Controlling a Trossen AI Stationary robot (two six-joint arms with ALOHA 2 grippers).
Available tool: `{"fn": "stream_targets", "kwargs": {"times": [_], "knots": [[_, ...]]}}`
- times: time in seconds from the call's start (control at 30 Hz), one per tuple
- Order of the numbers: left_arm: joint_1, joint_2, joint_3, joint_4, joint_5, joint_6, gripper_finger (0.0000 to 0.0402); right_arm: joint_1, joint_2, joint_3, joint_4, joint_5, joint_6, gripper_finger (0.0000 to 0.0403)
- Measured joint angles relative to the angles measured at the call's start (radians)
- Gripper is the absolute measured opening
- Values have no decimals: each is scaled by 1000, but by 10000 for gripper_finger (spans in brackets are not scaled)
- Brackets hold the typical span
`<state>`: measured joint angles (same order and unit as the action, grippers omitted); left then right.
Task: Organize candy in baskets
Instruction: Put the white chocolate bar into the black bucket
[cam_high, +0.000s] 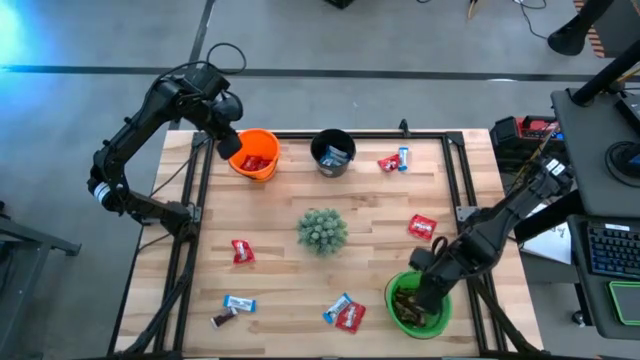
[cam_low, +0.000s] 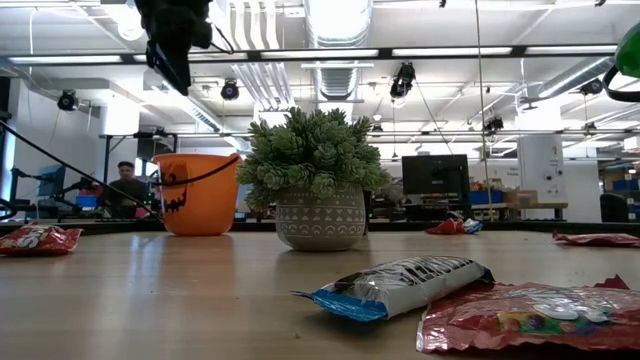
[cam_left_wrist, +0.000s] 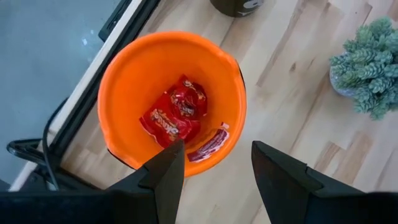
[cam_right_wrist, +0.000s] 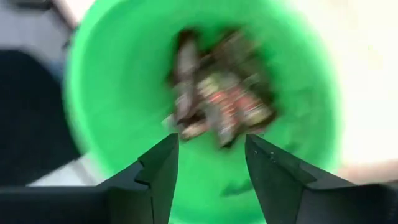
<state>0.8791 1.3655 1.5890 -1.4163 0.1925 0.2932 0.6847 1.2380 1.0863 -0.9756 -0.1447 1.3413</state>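
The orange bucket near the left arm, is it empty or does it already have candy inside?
Not empty. The orange bucket holds red-wrapped candy on its bottom, seen from the wrist camera of the left gripper hovering open above it.

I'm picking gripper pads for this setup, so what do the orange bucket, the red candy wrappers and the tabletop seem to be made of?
Orange bucket: apparently smooth moulded plastic, even in colour with a soft sheen. Red candy wrappers: probably thin glossy film or foil, crinkled and catching highlights. Tabletop: looks like light wood in joined strips, visible grain, matte to satin finish.
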Motion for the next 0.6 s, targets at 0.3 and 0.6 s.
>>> {"fn": "stream_targets", "kwargs": {"times": [0.3,0.6], "knots": [[0,0,0,-40,0,7,168,-154,-48,0,-133,165,-66,187],[0,0,0,-45,0,38,168,-350,-53,0,-113,143,-170,187]]}}
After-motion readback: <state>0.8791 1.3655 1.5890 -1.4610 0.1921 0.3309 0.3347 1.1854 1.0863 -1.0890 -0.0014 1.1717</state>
